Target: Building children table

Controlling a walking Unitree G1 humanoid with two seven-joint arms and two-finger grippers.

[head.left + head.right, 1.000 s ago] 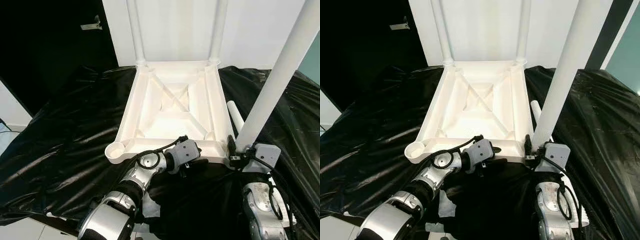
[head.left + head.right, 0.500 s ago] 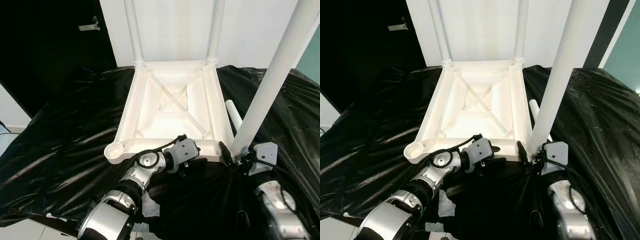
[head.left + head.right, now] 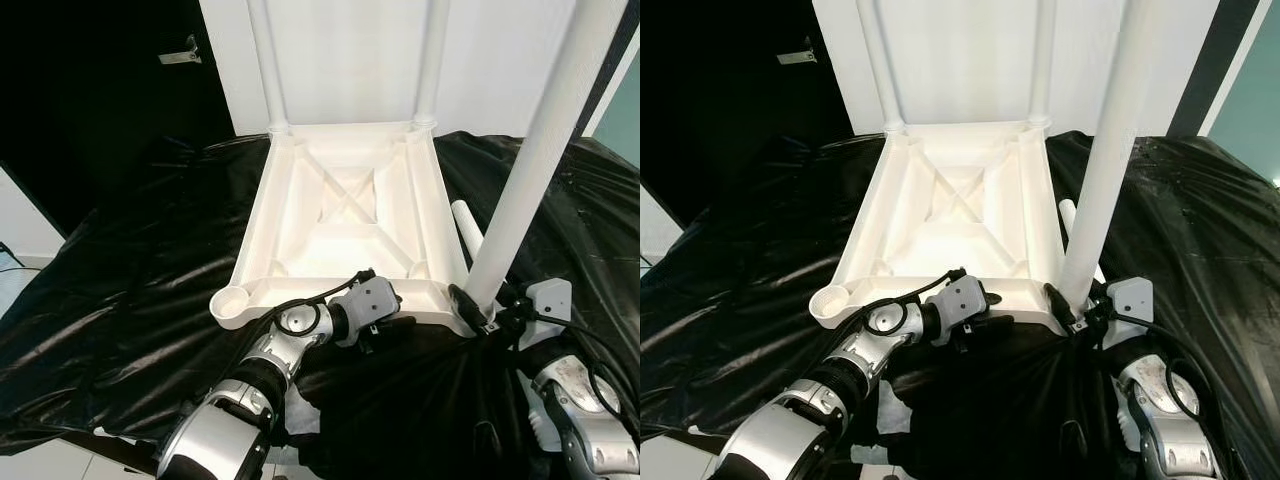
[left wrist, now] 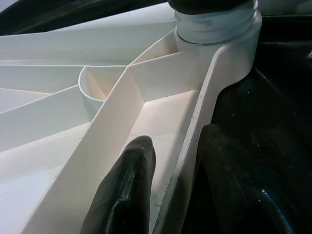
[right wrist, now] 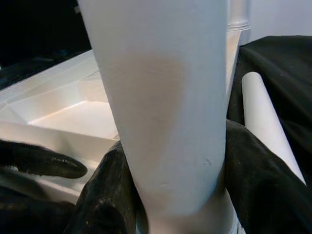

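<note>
Legs are the step in hand: the upturned tabletop (image 3: 345,215) lies on the black sheet (image 3: 130,280) with its ribbed underside up, 2 legs already standing in its far corners, and I am seating a 3rd at its near right corner.

At the near left corner, the empty socket (image 3: 232,302) still waits for a leg. Well right of it, past the middle of the near edge, my left gripper (image 3: 375,325) pinches the tabletop's rim, 1 finger inside the tray and 1 outside against the wall, as the left wrist view shows with the left fingers (image 4: 124,190) astride the thin white edge. That grip is narrow, closed on the rim, and I judge its job is to steady the top while the other arm works.

At the near right corner, my right gripper (image 3: 482,310) is clamped low on the white leg (image 3: 525,170), which rises steeply and leans a little toward the right. In the right wrist view the right fingers (image 5: 105,195) wrap both sides of the tube just above its foot. Beyond that corner, on the sheet beside the right edge, lies the spare leg (image 3: 470,228).

Whether the foot is fully home in its socket I cannot tell. Next, I judge, the leg needs bringing upright and pressing or turning down until it seats, with the left grip holding firm; then the spare leg goes to the open socket.
</note>
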